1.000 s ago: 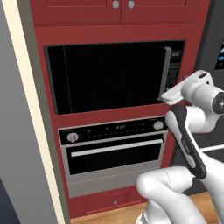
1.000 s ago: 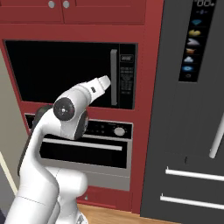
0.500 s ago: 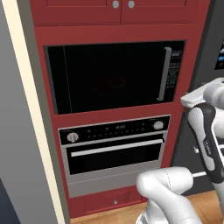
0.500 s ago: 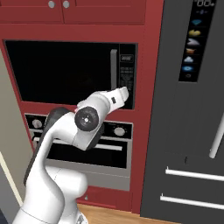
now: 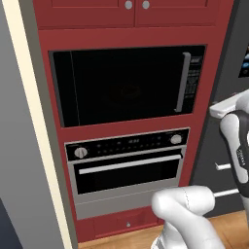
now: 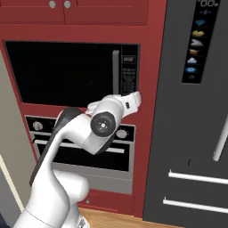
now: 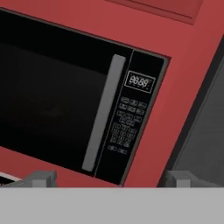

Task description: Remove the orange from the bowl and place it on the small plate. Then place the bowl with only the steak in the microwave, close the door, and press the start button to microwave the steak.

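Observation:
The black microwave (image 5: 126,85) sits in red cabinetry with its glass door (image 7: 48,100) shut flat. The vertical silver handle (image 7: 103,113) stands beside the button panel (image 7: 129,127) on the right. My gripper (image 7: 111,179) is open, its fingertips (image 7: 41,177) spread wide with nothing between them. It hovers a short way in front of the microwave's lower right corner, just under the panel (image 6: 128,75), touching nothing. My white hand (image 6: 131,100) shows below the panel. The bowl, steak, orange and small plate are out of view.
A knobbed oven (image 5: 129,160) with a horizontal handle sits under the microwave. A tall black fridge (image 6: 196,133) with long handles stands to the right. Red cupboards (image 5: 136,12) are above, and a grey wall (image 5: 19,146) is on the left.
My hand has swung from the door handle rightward and slightly down, ending below the button panel. The door has stayed shut throughout.

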